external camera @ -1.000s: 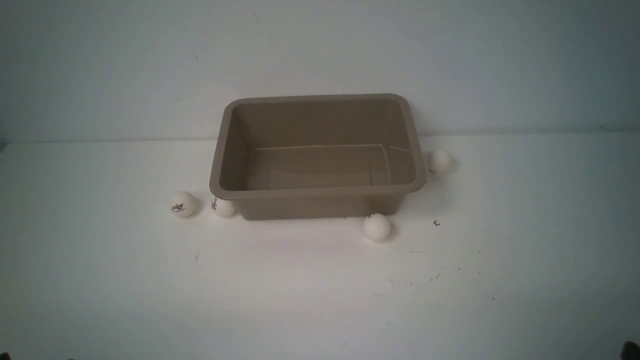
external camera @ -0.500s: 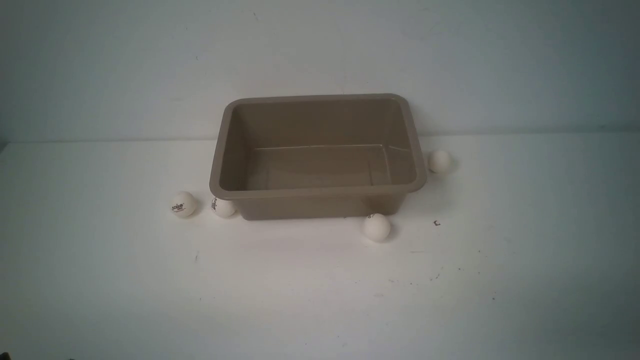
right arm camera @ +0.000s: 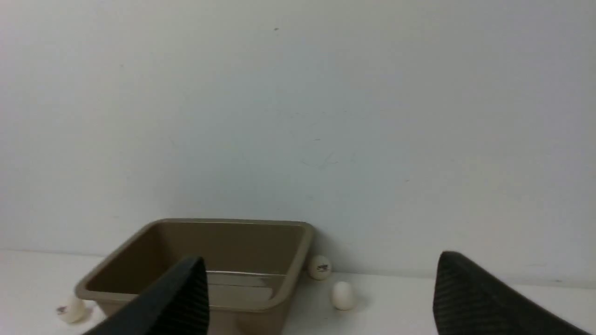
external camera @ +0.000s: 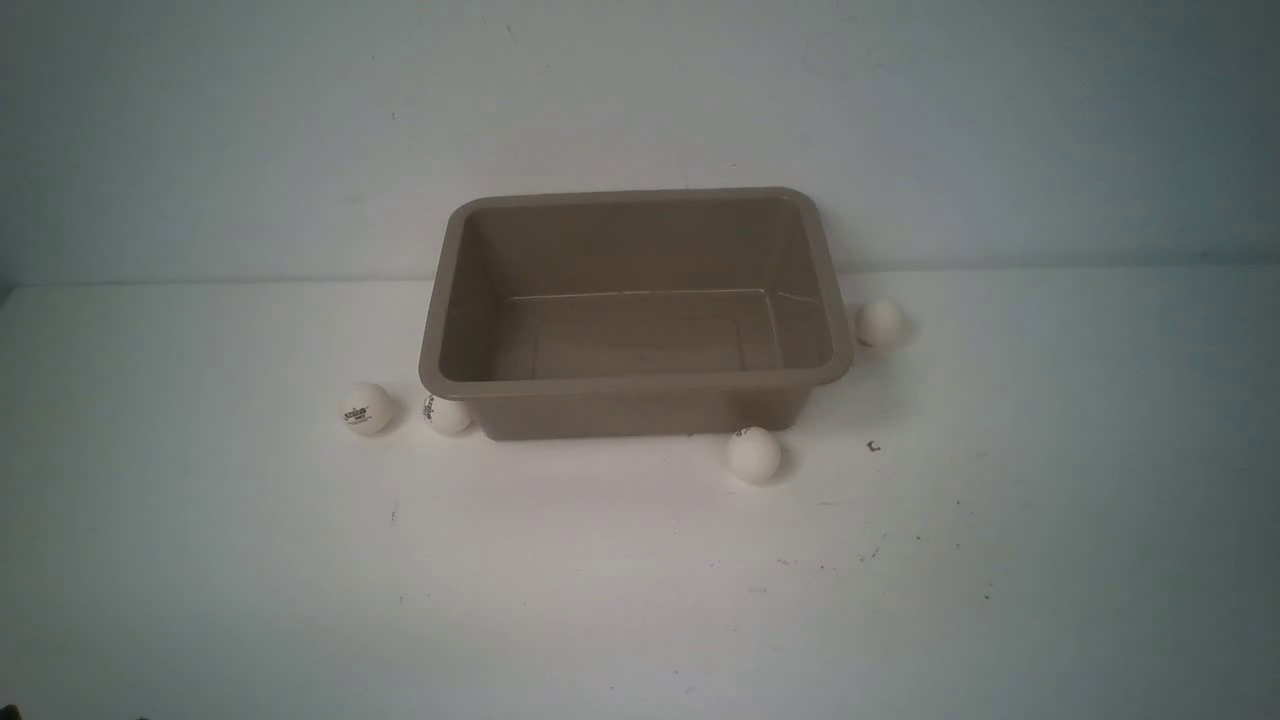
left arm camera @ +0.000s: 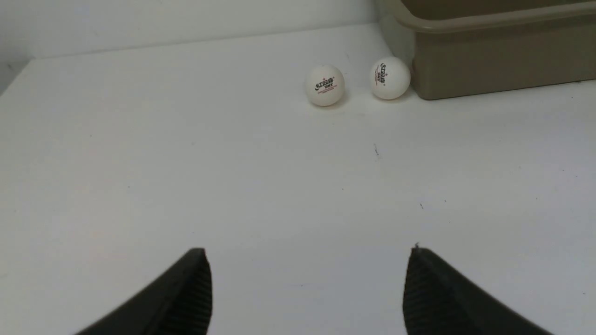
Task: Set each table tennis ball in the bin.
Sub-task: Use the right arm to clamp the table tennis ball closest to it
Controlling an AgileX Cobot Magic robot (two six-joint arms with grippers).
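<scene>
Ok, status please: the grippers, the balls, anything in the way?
Left gripper open, empty; right gripper open, empty. Bin empty. Five balls on table: outer left ball, inner left ball, front ball, two right balls. No obstacle seen.

White table (external camera: 640,600), dark specks (external camera: 873,446); plain pale wall (external camera: 640,90), perhaps bluish.

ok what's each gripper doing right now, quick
left gripper: open, holding nothing
right gripper: open, holding nothing
</scene>
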